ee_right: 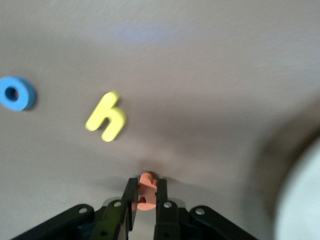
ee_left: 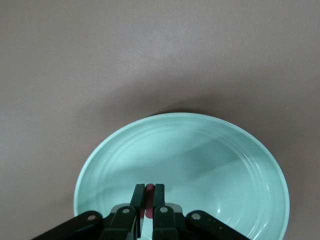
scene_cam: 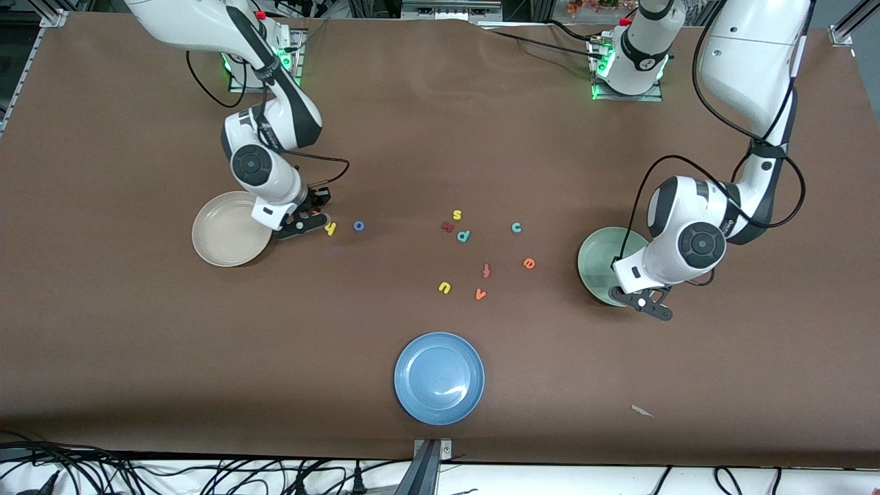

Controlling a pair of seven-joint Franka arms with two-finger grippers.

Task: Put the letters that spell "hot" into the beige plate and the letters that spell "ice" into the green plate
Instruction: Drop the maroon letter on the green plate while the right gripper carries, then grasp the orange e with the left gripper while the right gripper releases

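Right now my right gripper point(ee_right: 145, 197) is low over the table just beside the beige plate point(scene_cam: 230, 230), its jaws pinched tight on the orange t point(ee_right: 146, 189). On the table near it lies the yellow h point(ee_right: 106, 117), with the blue o point(ee_right: 16, 93) a little farther toward the left arm's end. My left gripper point(ee_left: 149, 200) hangs over the green plate point(ee_left: 220, 160), jaws clamped on the dark red i point(ee_left: 149, 190), which shows only as a thin sliver between the fingers. Nothing else shows on that plate's visible surface. The teal c point(scene_cam: 516, 227) and the orange e point(scene_cam: 529, 263) lie on the table between the two plates, nearer the green one. Both plates sit at opposite ends of the table.
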